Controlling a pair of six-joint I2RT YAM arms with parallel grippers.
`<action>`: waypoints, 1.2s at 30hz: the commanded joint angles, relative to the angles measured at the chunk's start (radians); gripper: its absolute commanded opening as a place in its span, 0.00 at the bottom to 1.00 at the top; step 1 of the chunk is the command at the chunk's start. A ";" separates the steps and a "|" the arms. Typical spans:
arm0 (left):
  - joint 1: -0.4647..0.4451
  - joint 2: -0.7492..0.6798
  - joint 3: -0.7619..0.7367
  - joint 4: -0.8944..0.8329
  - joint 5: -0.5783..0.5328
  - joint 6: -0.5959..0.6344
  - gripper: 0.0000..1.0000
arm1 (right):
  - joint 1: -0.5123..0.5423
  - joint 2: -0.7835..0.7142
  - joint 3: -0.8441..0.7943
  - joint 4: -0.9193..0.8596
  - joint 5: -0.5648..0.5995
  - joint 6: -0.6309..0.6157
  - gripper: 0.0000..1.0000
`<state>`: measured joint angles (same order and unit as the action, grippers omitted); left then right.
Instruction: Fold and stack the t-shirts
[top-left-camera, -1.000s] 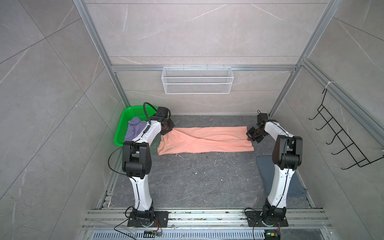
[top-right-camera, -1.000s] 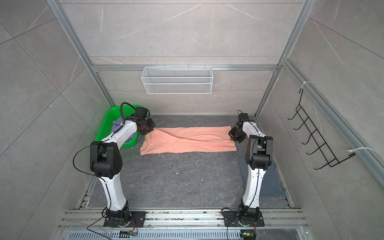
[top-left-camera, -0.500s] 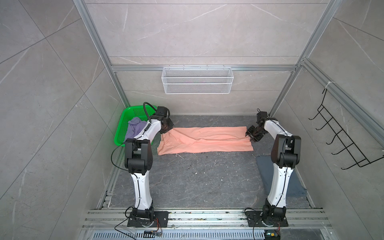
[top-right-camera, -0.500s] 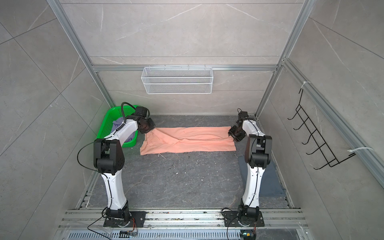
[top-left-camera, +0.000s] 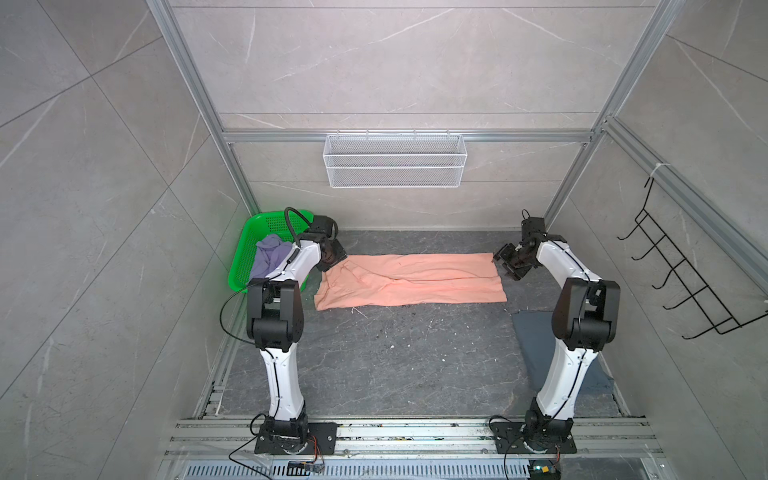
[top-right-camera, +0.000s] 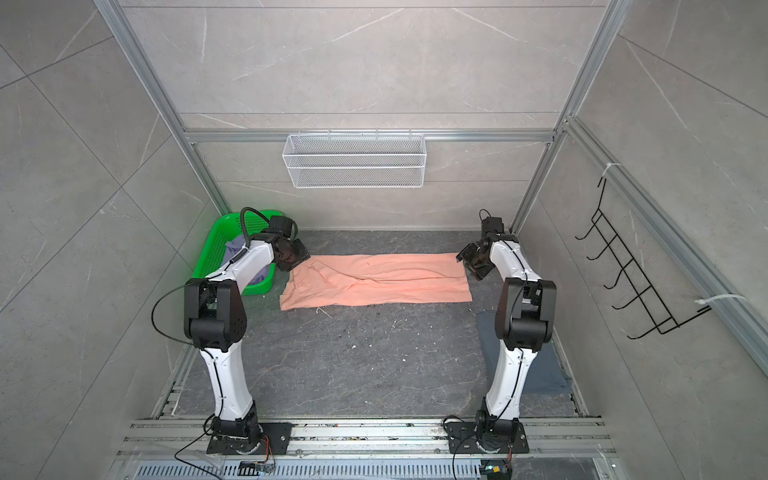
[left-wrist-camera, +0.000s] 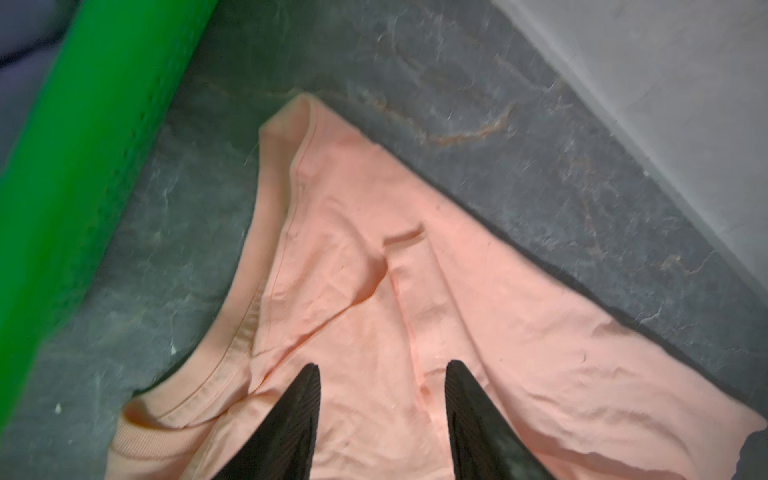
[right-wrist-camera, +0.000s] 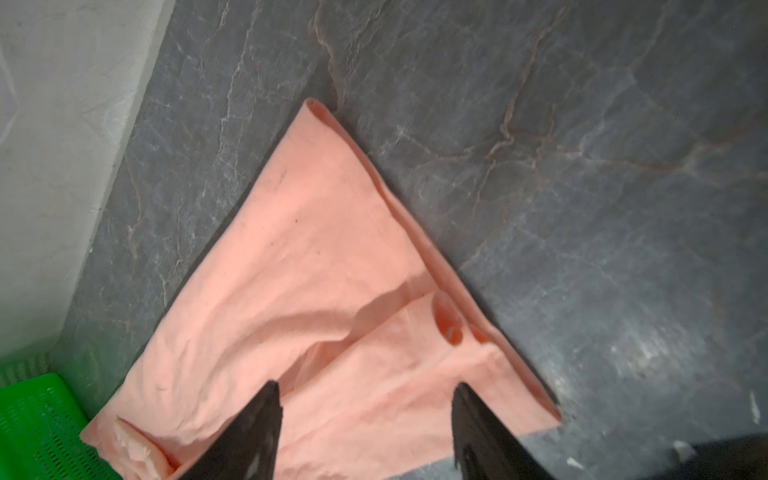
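The peach-pink t-shirt (top-left-camera: 409, 280) (top-right-camera: 374, 280) lies on the dark floor as a long folded strip, in both top views. My left gripper (top-left-camera: 334, 259) (left-wrist-camera: 382, 365) hovers open over its collar end, with cloth below and nothing pinched. Over the opposite end my right gripper (top-left-camera: 505, 264) (right-wrist-camera: 366, 383) stands open, clear of the fabric. A lavender t-shirt (top-left-camera: 270, 257) is bunched in the green basket. The slate blue-grey t-shirt (top-left-camera: 536, 345) lies flat at the right, partly hidden by my right arm.
The green basket (top-left-camera: 249, 245) (left-wrist-camera: 83, 145) stands at the back left, close to the pink shirt's collar end. A white wire basket (top-left-camera: 395, 160) hangs on the back wall. A black hook rack (top-left-camera: 681, 286) is on the right wall.
Both grippers were shut on the pink shirt's ends and have opened and let go. The shirt now rests flat, and my right gripper has drawn slightly away from it.
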<state>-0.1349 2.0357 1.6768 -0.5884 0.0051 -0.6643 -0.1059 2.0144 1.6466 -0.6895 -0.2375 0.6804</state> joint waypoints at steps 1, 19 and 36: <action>0.004 -0.117 -0.074 -0.017 0.032 0.005 0.52 | 0.021 -0.068 -0.111 0.056 -0.033 0.012 0.66; -0.003 -0.214 -0.248 0.024 0.075 -0.042 0.52 | 0.087 0.057 -0.174 0.192 -0.089 0.137 0.57; -0.003 -0.222 -0.273 0.032 0.071 -0.050 0.52 | 0.101 0.158 -0.070 0.272 -0.104 0.214 0.55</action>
<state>-0.1360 1.8549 1.4075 -0.5724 0.0631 -0.7044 -0.0093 2.1365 1.5368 -0.4507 -0.3344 0.8593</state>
